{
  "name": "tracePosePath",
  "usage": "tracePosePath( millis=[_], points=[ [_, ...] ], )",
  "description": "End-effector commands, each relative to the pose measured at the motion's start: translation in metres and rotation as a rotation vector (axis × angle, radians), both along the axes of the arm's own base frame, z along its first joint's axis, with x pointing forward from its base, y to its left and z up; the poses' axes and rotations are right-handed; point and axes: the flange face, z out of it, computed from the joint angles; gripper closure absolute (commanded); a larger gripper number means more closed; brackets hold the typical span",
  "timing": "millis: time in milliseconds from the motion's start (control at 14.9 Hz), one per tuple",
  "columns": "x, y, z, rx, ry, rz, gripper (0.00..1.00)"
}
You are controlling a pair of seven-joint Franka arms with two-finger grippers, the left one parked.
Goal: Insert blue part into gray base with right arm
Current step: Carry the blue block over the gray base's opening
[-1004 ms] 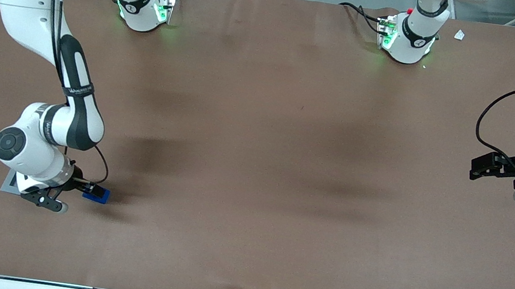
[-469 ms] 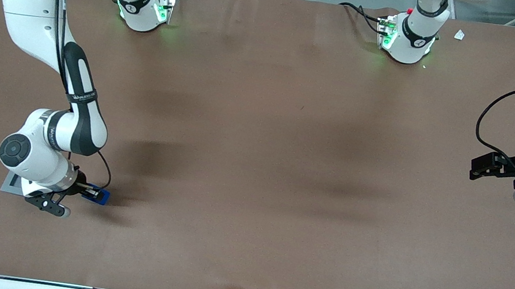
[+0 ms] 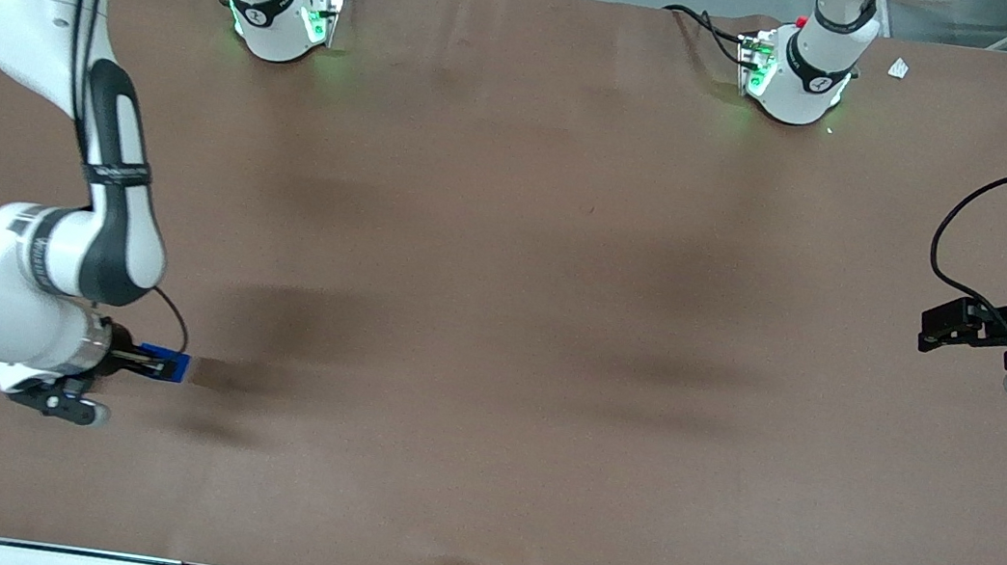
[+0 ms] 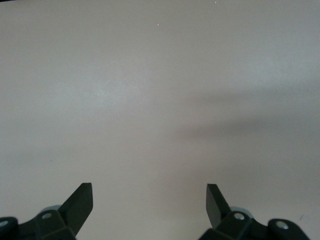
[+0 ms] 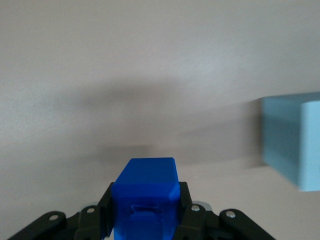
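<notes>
The gripper [image 3: 152, 363] was clamped on the blue part [image 3: 165, 363], held above the brown table [image 3: 498, 321] at the working arm's end. The pale block [image 5: 292, 140] in the wrist view was probably the gray base, hidden under the right arm [image 3: 34, 299] from the front. Centre the stub over its recess before lowering; nothing else lay near.

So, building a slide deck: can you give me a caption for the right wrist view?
Pincer shut on the blue part, held above the table with the pale base beside it.
</notes>
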Motion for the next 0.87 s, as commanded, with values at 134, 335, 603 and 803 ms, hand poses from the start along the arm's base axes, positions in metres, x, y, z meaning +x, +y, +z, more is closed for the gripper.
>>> tracePosePath(
  millis=[134,335,603,803],
  points=[
    [-0.005,-0.09,0.013,0.001,-0.01,0.043,1.0],
    [-0.011,-0.14,0.019,-0.001,-0.032,0.043,1.0],
    [-0.016,-0.171,0.015,-0.004,-0.047,0.065,1.0],
    [-0.017,-0.174,0.009,-0.004,-0.04,0.075,1.0]
  ],
)
